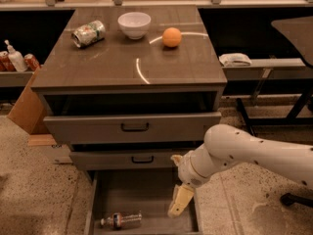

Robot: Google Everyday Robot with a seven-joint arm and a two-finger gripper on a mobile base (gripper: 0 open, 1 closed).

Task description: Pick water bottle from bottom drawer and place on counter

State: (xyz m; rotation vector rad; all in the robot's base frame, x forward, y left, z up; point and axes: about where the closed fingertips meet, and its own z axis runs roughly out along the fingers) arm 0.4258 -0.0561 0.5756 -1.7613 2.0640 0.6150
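Observation:
The water bottle lies on its side in the open bottom drawer, near the front left, white cap to the left. My gripper hangs from the white arm over the drawer's right side, to the right of the bottle and apart from it. It holds nothing. The counter is the dark glossy cabinet top above.
On the counter stand a crushed green-and-silver can, a white bowl and an orange. The two upper drawers are pulled partly out. A cardboard box is at the left, a bench at the right.

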